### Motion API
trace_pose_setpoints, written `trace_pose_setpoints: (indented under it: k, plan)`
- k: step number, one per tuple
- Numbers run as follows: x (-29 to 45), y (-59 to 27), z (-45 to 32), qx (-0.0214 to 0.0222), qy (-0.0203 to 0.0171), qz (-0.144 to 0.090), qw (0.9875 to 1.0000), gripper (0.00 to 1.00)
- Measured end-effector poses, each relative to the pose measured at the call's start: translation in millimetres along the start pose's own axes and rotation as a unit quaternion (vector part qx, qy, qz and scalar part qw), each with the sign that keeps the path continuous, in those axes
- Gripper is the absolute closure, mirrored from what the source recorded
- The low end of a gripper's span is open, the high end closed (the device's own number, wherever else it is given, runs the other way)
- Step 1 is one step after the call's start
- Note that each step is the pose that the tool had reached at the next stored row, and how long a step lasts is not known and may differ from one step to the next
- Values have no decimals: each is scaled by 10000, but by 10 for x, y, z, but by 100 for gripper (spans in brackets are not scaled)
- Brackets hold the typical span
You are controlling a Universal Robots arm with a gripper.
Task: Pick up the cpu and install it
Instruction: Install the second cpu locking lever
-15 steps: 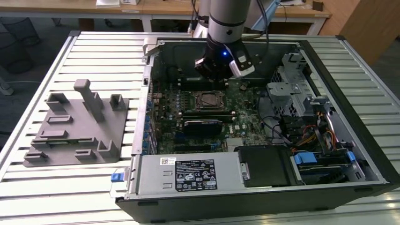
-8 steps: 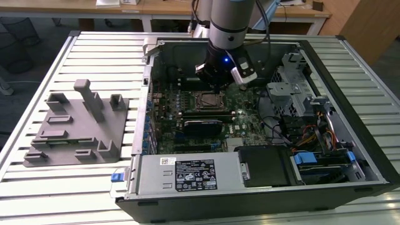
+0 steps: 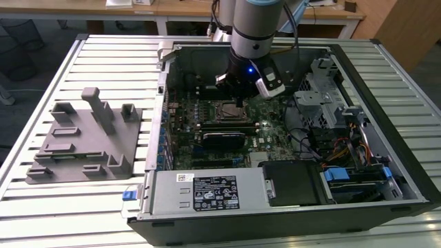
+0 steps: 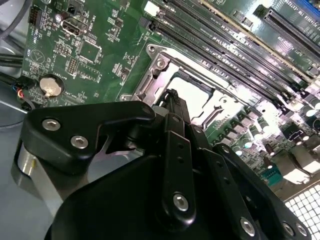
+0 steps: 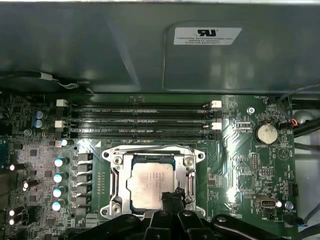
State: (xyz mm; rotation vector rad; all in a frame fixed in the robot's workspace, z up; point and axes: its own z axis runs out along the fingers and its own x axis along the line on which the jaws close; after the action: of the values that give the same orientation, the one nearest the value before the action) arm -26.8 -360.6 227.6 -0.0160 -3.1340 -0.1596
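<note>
The cpu (image 5: 149,177) lies flat inside the square metal-framed socket (image 5: 116,172) on the green motherboard, its silver top facing up. It also appears in the second wrist view as a bright square, the cpu (image 4: 192,92), within the frame. My gripper (image 5: 172,196) hangs just over the cpu's edge, its black fingers drawn together to a narrow tip with nothing between them. From the second wrist view, the gripper (image 4: 171,95) points down at the socket's rim. In the exterior view the gripper (image 3: 239,102) is inside the open computer case, right above the cpu (image 3: 227,110).
A grey plastic holder block (image 3: 86,139) lies on the slatted table at the exterior view's left. Around the socket are memory slots (image 5: 140,117), capacitors (image 5: 59,177) and a coin battery (image 5: 266,133). A power supply (image 3: 206,192) and drive cage (image 3: 324,93) crowd the case.
</note>
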Motion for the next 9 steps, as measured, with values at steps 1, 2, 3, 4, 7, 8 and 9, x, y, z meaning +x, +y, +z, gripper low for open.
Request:
trace_pose_setpoints:
  k: [1, 2, 3, 4, 7, 8, 9]
  plan:
    - [0, 0, 0, 0, 0, 0, 10000, 89]
    - [-1, -1, 0, 0, 0, -1, 10000, 89]
    - [0, -1, 0, 0, 0, -1, 10000, 89]
    - [0, -2, 0, 0, 0, -1, 10000, 89]
    - [-1, -18, -2, 1, 1, -1, 10000, 89]
    - [-1, -30, -3, 0, 0, -1, 10000, 89]
    - [-1, -44, -5, 0, 0, -1, 10000, 89]
